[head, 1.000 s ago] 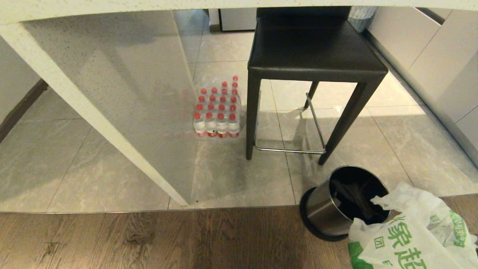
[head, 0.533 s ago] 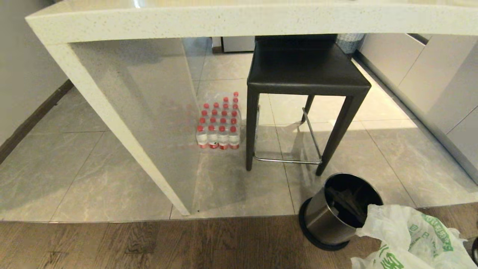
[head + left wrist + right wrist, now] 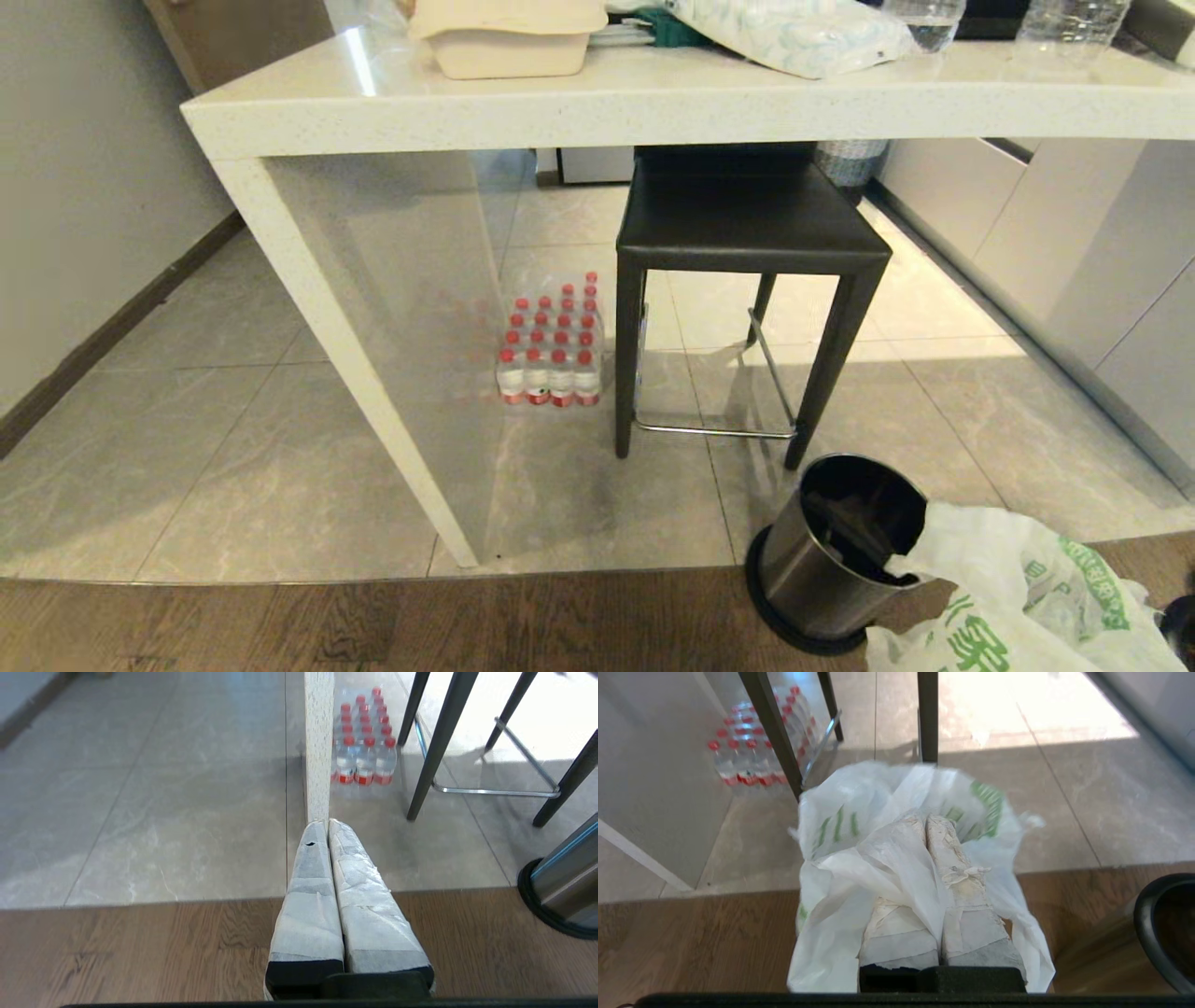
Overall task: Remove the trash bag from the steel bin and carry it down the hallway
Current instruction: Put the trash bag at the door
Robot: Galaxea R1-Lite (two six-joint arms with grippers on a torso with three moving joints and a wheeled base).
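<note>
Right pincer (image 3: pixel 927 821): nearest to the robot; its taped fingers are pressed together with the trash bag's film pinched between them and draped over both.
Trash bag (image 3: pixel 1018 607): lower right corner of the head view, out of the bin and hanging beside it, green print showing; one fold lies against the bin's rim.
Left pincer (image 3: pixel 327 826): fingers closed on nothing, hanging over the wooden floor in its wrist view; not seen in the head view.
Steel bin (image 3: pixel 840 551): lower right of the head view, just left of the bag, standing where the wood floor meets the tiles; its dark inside is open to view, with something dark down in it that I cannot make out.
Stool (image 3: pixel 747 233): centre of the frame, behind the bin, seat tucked under the surface.
Bottle pack (image 3: pixel 553 345): red-capped water bottles on the tiles, left of the stool.
Surface (image 3: pixel 653 103): white counter across the upper frame, carrying a takeaway box and bottles.
Change: over the last second the whole head view has swung upward, so the surface's top, unseen before, is now in frame, while bin and bag have slid lower. The camera has risen; the things themselves have not moved.
Meaning: the removal looks done and the robot appears to be straightening up; the carry down the hallway is what remains.
</note>
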